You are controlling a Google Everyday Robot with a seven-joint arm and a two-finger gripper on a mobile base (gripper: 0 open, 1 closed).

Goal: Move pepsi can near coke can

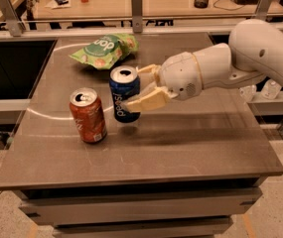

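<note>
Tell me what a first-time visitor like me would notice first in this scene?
The big white arm reaching in from the right draws the eye first: its gripper is closed around the upright blue pepsi can mid-table. Just left of it, slightly nearer the front edge, stands the red-orange coke can, not touching it. A green chip bag lies behind them toward the back of the table.

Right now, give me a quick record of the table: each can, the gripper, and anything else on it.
pepsi can: upright, clamped in the gripper, just right of the coke can, small gap between them
coke can: upright, standing free, front left of the table
gripper: reaching in from the right, shut on the pepsi can
chip bag: green, lying at the back of the table
</note>
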